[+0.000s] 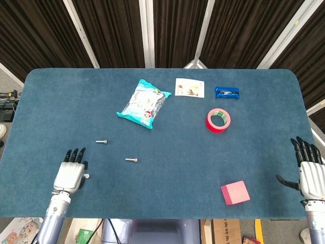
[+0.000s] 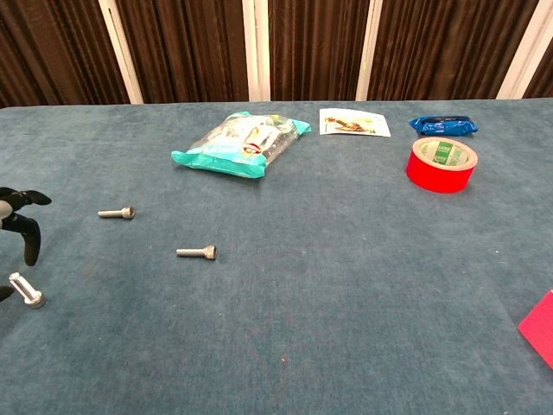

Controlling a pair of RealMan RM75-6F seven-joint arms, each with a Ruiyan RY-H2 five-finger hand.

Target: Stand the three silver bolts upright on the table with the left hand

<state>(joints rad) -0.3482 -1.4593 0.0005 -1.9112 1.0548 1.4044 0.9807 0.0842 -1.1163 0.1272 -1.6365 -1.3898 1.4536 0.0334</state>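
No writing can be read on anything here: the white card (image 1: 189,87) at 12 o'clock on the table carries only a small coloured picture, the red tape roll (image 1: 218,120) has green print on its inner ring too small to make out, and the teal snack bag (image 1: 143,102) and blue packet (image 1: 226,92) show labels that stay blurred. A pink block (image 1: 235,192) lies at about 5 o'clock, near the front edge. The table (image 1: 162,152) is covered in dark teal felt, and behind it hang dark pleated curtains (image 1: 111,30) crossed by white frame bars. The left hand (image 1: 69,173) sits at about 8 o'clock with its fingers spread forward and apart; in the chest view its dark fingertips (image 2: 26,226) curl above the nearest bolt (image 2: 26,290), which stands upright on the felt just below them, and whether anything touches it cannot be told. The second bolt (image 1: 101,142) lies on its side at 9 o'clock, and the third bolt (image 1: 132,160) lies on its side nearer the centre. The right hand (image 1: 308,170) rests at 4 o'clock by the table's edge, fingers extended and apart, holding nothing.
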